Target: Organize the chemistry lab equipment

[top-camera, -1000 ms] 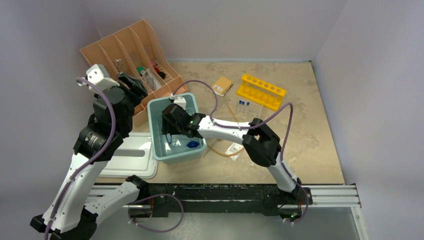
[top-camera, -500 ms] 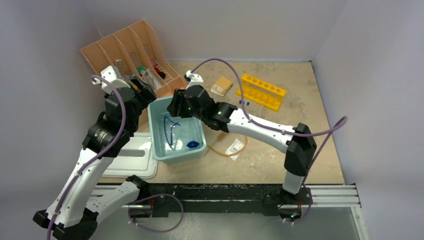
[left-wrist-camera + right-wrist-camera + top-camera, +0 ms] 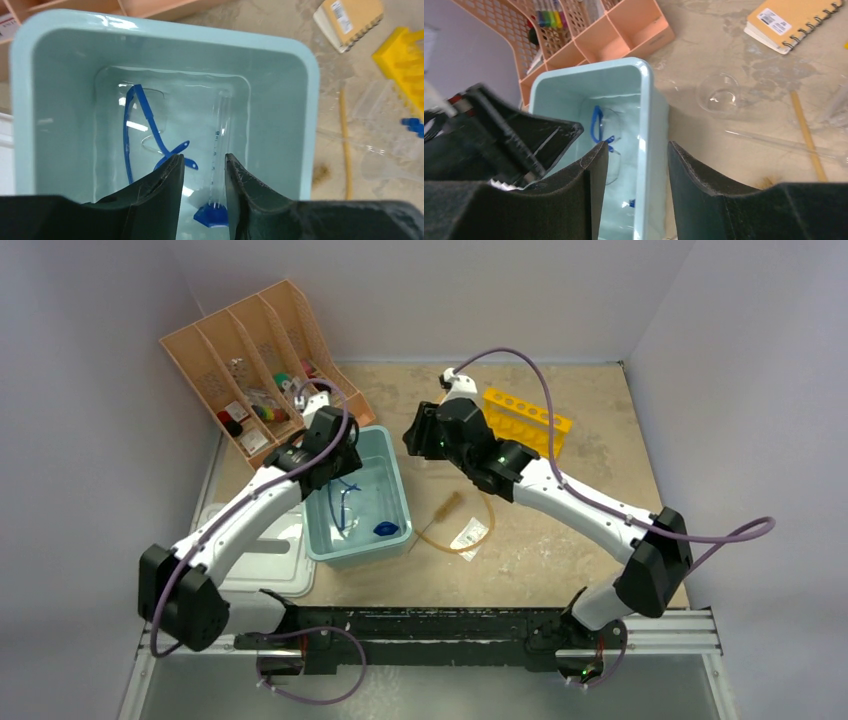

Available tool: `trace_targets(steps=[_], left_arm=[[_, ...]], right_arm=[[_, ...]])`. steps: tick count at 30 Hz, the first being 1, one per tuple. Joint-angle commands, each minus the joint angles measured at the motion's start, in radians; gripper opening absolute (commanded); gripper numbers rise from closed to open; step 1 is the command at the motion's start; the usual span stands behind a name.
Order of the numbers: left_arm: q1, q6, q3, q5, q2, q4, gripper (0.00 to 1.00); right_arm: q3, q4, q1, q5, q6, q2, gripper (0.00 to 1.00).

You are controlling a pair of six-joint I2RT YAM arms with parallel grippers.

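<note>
The clear cylinder with a blue hexagonal base [image 3: 218,147] lies flat on the floor of the pale teal rectangular tub [image 3: 311,115]. Its base is toward me and its mouth toward the far wall, so its long axis runs straight away from my left gripper [image 3: 204,160]. The blue-rimmed goggles [image 3: 142,125] lie close beside it on the left.

My left fingers hover above the tub, parted by a narrow gap with nothing between them. The cylinder shows through the right side of that gap, and I judge the jaws would close across the tube, not along it.

My right gripper [image 3: 636,150] is also parted and empty, out past the tub's right wall, so the left arm is nearer. The amber rubber tubing [image 3: 445,545] lies on the table, on the right arm's side.
</note>
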Motion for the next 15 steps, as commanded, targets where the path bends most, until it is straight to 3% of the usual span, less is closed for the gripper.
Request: trace_targets(steps=[1,8,15], left_arm=[[0.026,0.031,0.008,0.041,0.098,0.075,0.33],[0.054,0.045,-0.033,0.022,0.219,0.093,0.27],[0.072,0.038,-0.118,0.015,0.241,0.104,0.21]], right_arm=[[-0.038,-0.021,-0.04,0.031,-0.055,-0.059,0.49],[-0.081,-0.03,-0.097,0.008,-0.086,-0.067,0.48],[-0.08,-0.024,-0.13,-0.008,-0.104,-0.032,0.48]])
